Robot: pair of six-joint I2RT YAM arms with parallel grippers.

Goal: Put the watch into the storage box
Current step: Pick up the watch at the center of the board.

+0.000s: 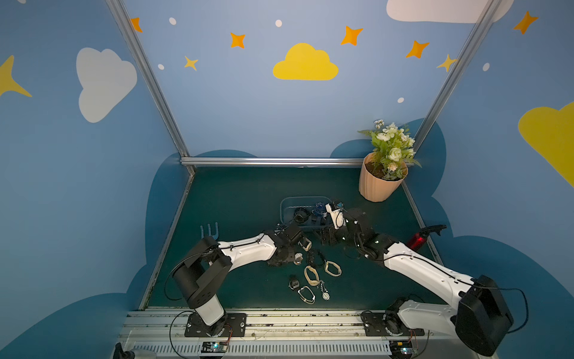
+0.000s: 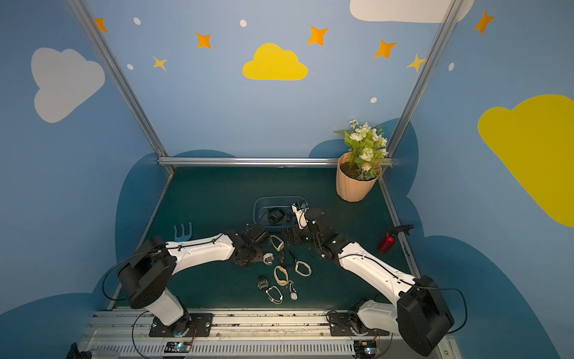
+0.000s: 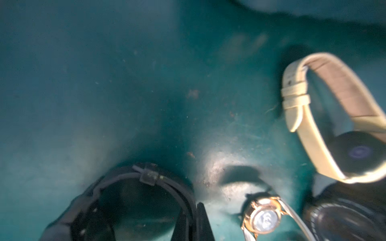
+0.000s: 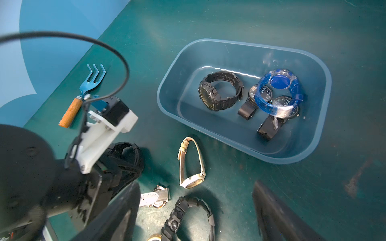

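Blue-grey storage box (image 4: 313,133) holds four watches (image 4: 219,91): three black, one blue.

In both top views the whole scene is seen from high above the front of the table (image 1: 242,192), looking down and toward the back wall (image 1: 279,124). By the left wrist camera the table is viewed from very near. By the right wrist camera the storage box (image 4: 250,50) is viewed obliquely from near; it is shared with the top views.
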